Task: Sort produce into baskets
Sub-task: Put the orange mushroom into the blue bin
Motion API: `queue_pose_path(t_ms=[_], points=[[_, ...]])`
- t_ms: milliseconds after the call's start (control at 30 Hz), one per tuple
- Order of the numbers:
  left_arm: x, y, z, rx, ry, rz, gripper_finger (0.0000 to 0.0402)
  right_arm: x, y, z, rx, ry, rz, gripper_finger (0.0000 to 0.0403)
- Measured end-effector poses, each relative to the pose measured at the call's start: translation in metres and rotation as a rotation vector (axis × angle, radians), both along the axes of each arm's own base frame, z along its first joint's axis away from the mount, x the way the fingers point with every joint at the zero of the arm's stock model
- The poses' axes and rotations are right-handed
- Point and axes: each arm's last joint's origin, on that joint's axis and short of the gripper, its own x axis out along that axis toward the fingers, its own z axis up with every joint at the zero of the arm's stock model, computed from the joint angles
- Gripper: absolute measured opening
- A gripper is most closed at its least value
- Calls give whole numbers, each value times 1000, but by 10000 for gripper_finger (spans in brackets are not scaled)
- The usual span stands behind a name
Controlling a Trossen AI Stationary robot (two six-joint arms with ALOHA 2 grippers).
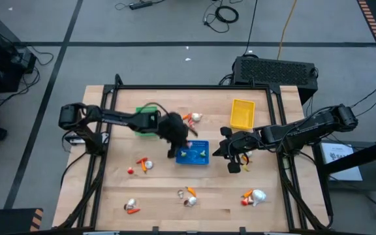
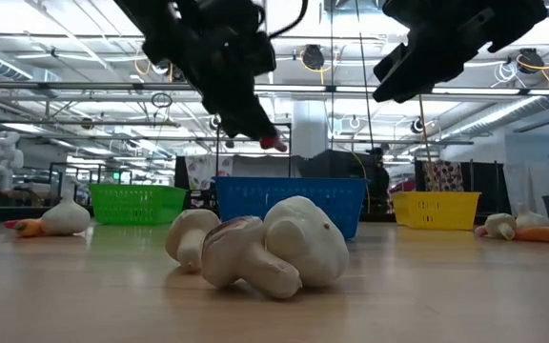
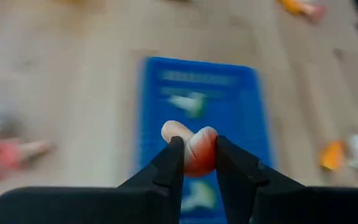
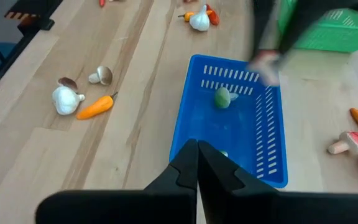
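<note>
From above we see the left gripper (image 1: 173,151) over the blue basket (image 1: 193,153), much produce unsorted; at table level mushrooms (image 2: 255,250) lie loose; its wrist view shows a red-and-white mushroom (image 3: 194,149) pinched (drop pending); the right gripper (image 4: 197,157) is clenched empty

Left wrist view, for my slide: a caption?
Left gripper holds a small red-and-white toy vegetable above the blue plastic basket.
</note>
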Motion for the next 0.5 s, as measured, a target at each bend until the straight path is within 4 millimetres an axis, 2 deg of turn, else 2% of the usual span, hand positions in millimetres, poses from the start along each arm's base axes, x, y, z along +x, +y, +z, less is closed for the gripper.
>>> queue_pose_path(t_ms=[133,267,400,500], points=[[3,-31,2,10,-30,-83,82,1,0,1,9,-8,-6,0],[6,-52,5,73,-82,-87,82,2,0,3,15,-38,-6,0],[5,-61,4,165,-84,-58,85,3,1,5,39,-56,-20,0],[4,-60,4,233,-72,30,92,3,1,5,62,-50,-37,0]])
